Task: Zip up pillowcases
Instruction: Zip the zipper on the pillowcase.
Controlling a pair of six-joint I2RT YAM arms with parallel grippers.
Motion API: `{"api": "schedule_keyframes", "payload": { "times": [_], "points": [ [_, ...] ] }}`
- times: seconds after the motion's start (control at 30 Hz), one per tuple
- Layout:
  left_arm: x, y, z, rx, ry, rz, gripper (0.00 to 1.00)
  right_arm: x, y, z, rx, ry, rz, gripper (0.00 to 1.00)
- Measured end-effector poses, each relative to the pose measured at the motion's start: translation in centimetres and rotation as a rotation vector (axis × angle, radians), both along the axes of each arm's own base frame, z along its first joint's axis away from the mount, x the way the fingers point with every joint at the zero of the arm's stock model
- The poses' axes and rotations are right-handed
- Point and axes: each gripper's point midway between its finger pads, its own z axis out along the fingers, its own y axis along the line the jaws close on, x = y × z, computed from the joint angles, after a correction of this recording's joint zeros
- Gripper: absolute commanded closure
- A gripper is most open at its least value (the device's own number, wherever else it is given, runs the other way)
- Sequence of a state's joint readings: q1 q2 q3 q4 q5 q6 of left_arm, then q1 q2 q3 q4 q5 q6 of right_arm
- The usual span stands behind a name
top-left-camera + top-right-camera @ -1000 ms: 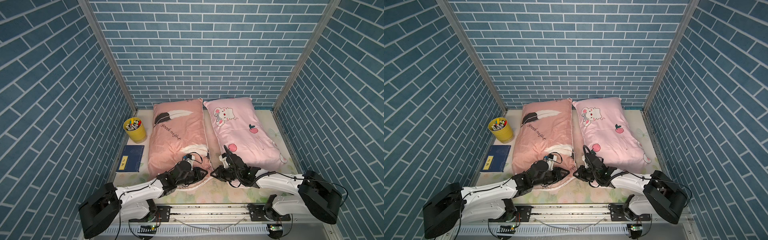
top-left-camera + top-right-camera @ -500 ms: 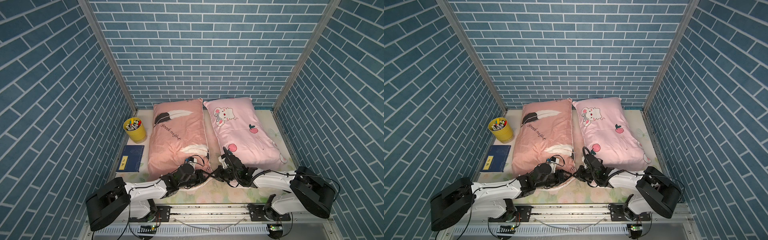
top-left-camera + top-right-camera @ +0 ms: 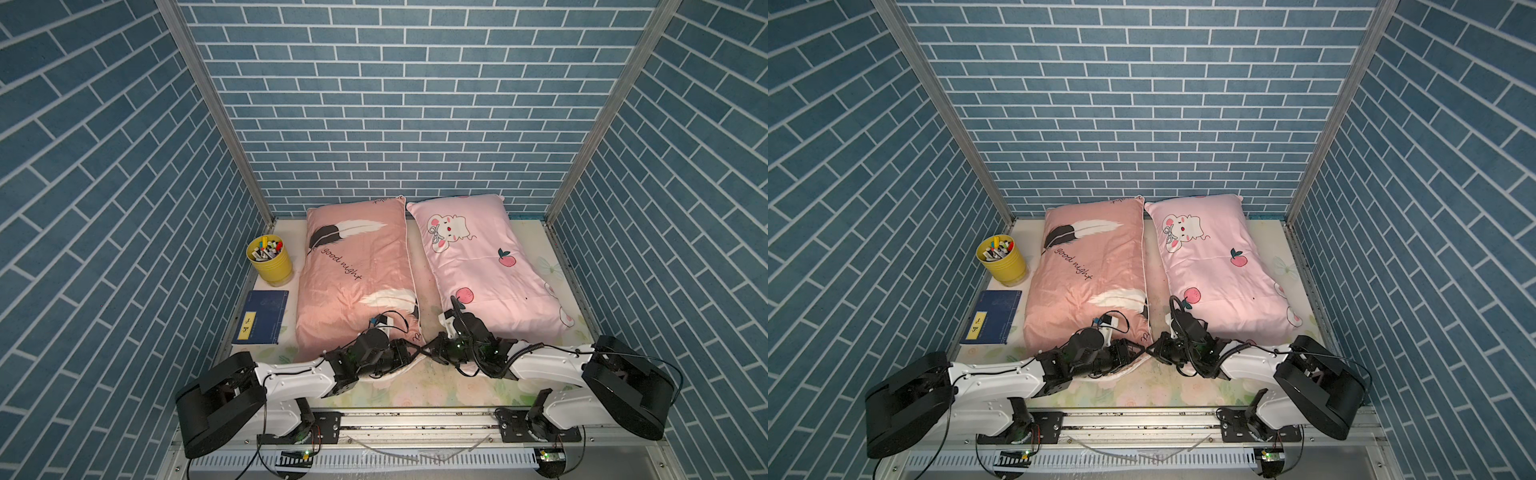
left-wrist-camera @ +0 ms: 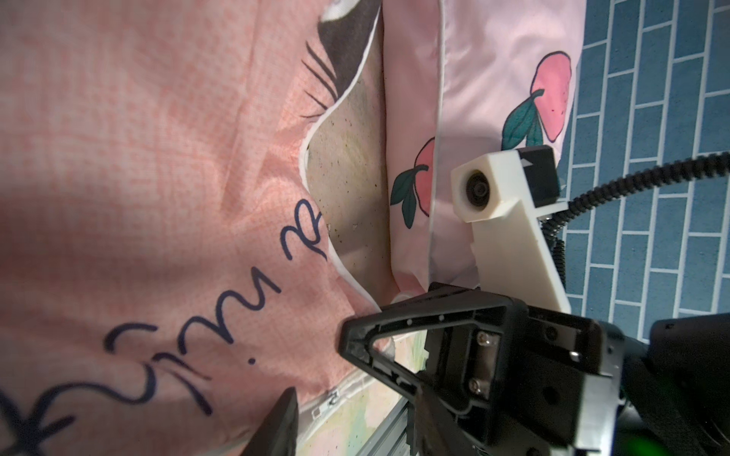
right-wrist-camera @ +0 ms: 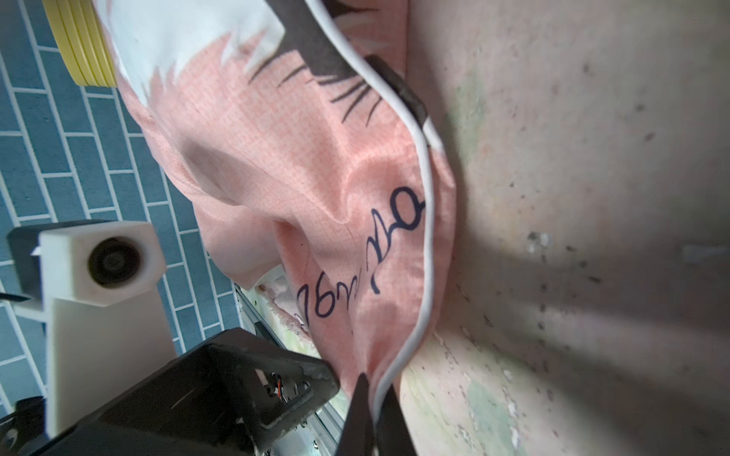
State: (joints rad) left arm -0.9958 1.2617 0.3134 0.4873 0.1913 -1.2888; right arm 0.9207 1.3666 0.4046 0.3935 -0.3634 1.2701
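The salmon pillowcase (image 3: 353,270) lay lengthwise left of the worktop's (image 3: 415,390) middle. Its near right corner was pinched in the clenched right gripper (image 5: 375,389). The left gripper (image 3: 406,353) hovered at the same front hem with its jaws apart (what looked like the zip pull (image 4: 330,400) sat between them). The sound course was to hold that corner taut and close squarely on the pull. The pale pillowcase (image 3: 482,266) lay toward the right edge, and a yellow cup (image 3: 270,262) and blue book (image 3: 262,318) sat along the left edge. Brick walls (image 3: 374,104) enclosed it.
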Motion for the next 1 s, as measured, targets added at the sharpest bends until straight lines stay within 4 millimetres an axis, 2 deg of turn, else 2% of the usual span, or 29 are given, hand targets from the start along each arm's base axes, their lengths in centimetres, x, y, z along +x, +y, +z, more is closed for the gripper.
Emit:
{"api": "schedule_keyframes", "payload": {
  "times": [0.4,1.0],
  "points": [
    [-0.34,-0.58,-0.4,-0.005,0.01,-0.011,0.51,0.36,0.46,0.95,0.043,-0.018,-0.009,1.0],
    [-0.17,-0.99,0.22,-0.042,0.016,0.001,0.6,0.37,0.12,0.54,0.028,-0.016,-0.02,1.0]
  ]
}}
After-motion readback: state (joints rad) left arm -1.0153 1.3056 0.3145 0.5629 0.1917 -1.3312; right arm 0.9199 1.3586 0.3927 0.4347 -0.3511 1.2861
